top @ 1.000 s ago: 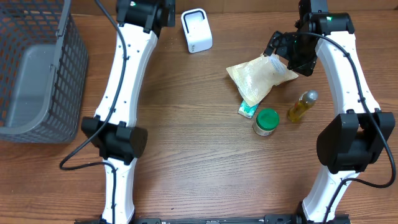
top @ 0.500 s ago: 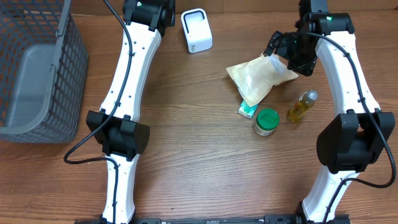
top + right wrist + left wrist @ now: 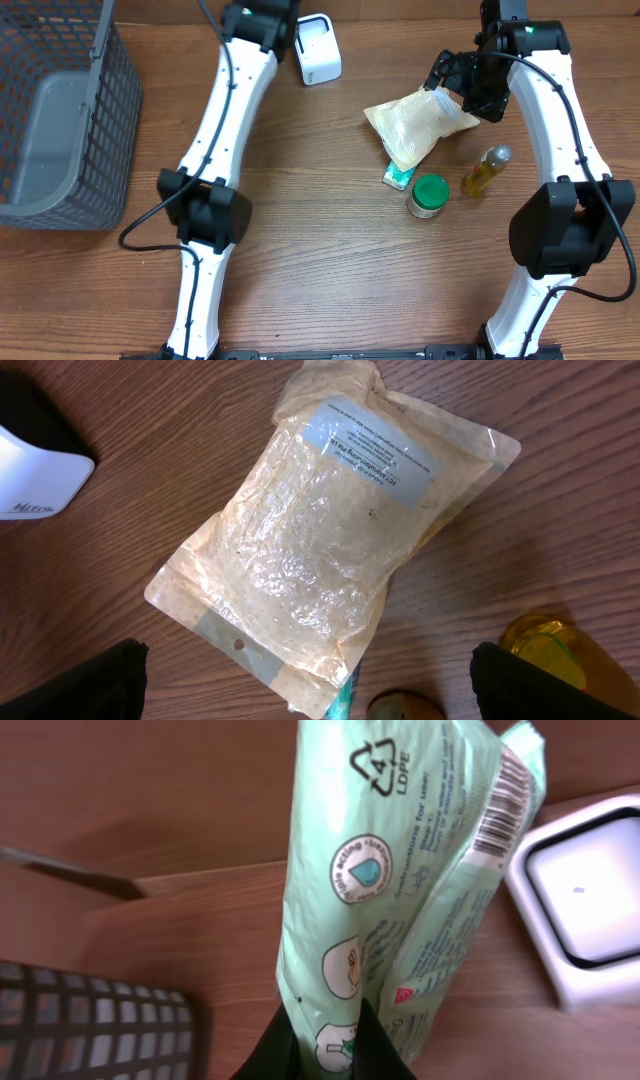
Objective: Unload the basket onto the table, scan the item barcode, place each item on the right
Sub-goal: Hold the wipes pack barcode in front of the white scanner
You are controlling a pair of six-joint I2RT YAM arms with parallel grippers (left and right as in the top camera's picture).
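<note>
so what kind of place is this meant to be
Likely a mock shop checkout set up on a wooden table: a white barcode scanner, a grey plastic basket, and a barcoded green packet in the left gripper.

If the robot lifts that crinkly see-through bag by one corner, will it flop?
Probably: the bag is soft, wrinkled film, so it should sag. Its loose-looking filling would likely slump downward. The glossy surface may be slippery.
</note>
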